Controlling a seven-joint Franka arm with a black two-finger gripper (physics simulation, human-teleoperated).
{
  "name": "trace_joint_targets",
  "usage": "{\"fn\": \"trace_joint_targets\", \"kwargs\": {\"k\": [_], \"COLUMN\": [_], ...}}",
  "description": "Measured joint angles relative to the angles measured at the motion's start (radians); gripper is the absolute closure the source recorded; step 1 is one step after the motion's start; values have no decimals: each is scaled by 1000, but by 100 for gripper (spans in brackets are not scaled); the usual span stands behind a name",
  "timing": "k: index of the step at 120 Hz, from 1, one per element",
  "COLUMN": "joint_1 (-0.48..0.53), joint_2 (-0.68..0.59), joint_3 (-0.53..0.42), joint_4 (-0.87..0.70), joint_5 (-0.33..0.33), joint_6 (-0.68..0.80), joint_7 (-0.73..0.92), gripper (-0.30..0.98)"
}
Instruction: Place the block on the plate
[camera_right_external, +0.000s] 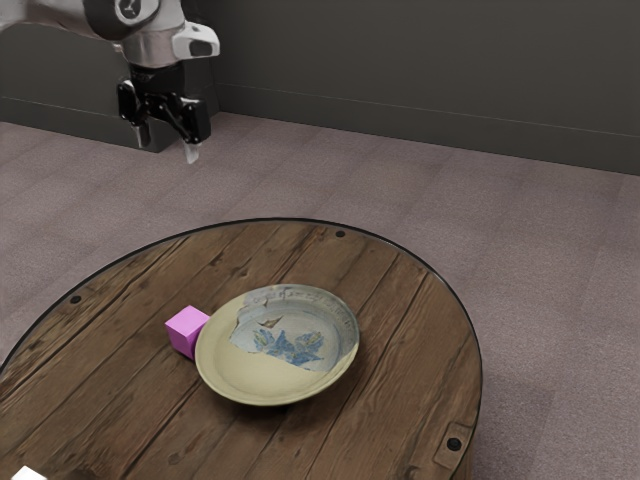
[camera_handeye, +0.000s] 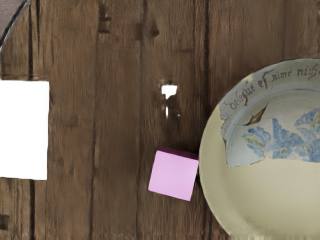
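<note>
"How does the gripper (camera_right_external: 168, 143) appear?"

"Empty, its two fingers spread apart, hanging higher than the plate (camera_right_external: 232, 383)."

"And the block (camera_right_external: 187, 333)?"

"Below the gripper's height, on the wooden table (camera_right_external: 120, 370), just beside the plate's rim, toward the exterior view's left: a plain pink cube, resting flat, its top paler than one side."
</note>
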Motion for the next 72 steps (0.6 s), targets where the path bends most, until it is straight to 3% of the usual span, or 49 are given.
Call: {"fn": "trace_joint_targets", "kwargs": {"k": [14, 21, 53, 72], "joint_1": [-45, -15, 41, 58], "joint_2": [-16, -22, 125, 242], "joint_3": [75, 109, 136, 137], "joint_4": [-83, -98, -100, -130], "joint_5": [-4, -8, -53, -140], "joint_6": [58, 72, 187, 305], "joint_7": [-15, -78, -522, -797], "gripper": [0, 0, 0, 0]}}
